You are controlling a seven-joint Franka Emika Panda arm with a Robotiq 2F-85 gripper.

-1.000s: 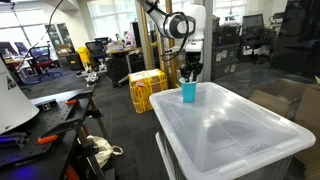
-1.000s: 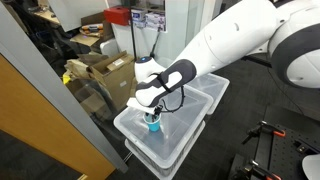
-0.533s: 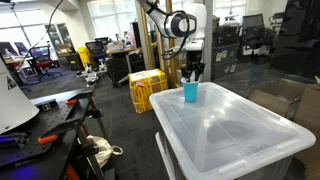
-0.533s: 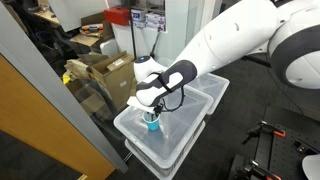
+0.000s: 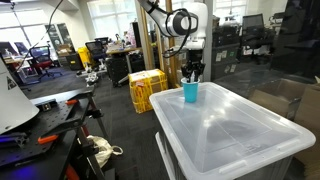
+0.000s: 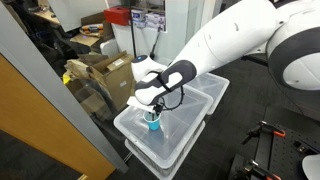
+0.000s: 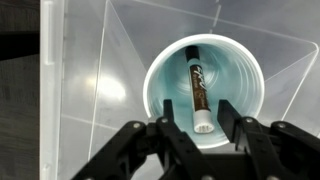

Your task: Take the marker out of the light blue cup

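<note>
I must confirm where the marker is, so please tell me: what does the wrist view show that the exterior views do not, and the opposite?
Only the wrist view: the marker leaning inside the light blue cup, its lighter end nearest the pincer. Only the exterior views: the white arm. Both: the cup, with the open pincer above it.

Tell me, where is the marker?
Wrist view: the thin dark marker sits inside the light blue cup on the clear bin lid, below the tool.
</note>
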